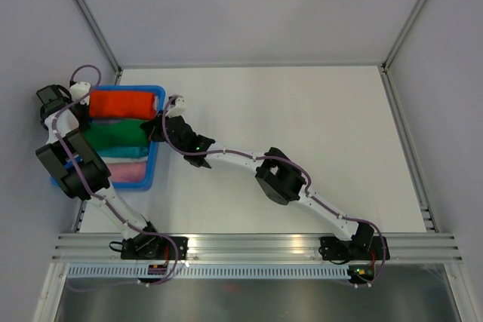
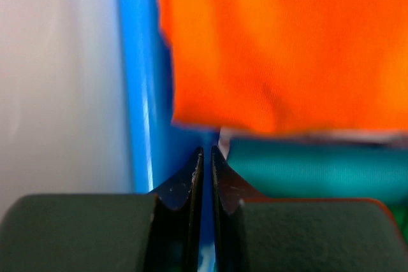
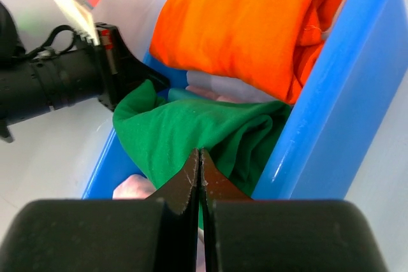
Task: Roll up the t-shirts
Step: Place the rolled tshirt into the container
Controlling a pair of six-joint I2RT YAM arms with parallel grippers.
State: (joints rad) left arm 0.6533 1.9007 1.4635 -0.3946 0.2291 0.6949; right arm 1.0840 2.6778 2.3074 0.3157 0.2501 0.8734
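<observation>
Green t-shirt (image 1: 115, 135) bunched up in the blue bin (image 1: 153, 164), already rolled and put back.

Sits in the middle of the bin, at 9 o'clock on the table (image 1: 302, 126), with the orange-red bundle (image 1: 124, 102) at 12 o'clock of it and pink cloth (image 1: 128, 173) at 6 o'clock. Looks like time to tuck it in place and leave it in the bin. Best to open wide first, push into a thick fold of green only, squeeze, then tuck it down gently so the other cloths stay put. Right gripper (image 3: 199, 152) at 3 o'clock of the shirt, tips pressed together over the green, no cloth seen between; long arm stretched low across the table. Left gripper (image 2: 205, 151) at 10 o'clock by the bin wall, tips nearly touching, holding nothing that shows; arm folded tight at the elbow.
</observation>
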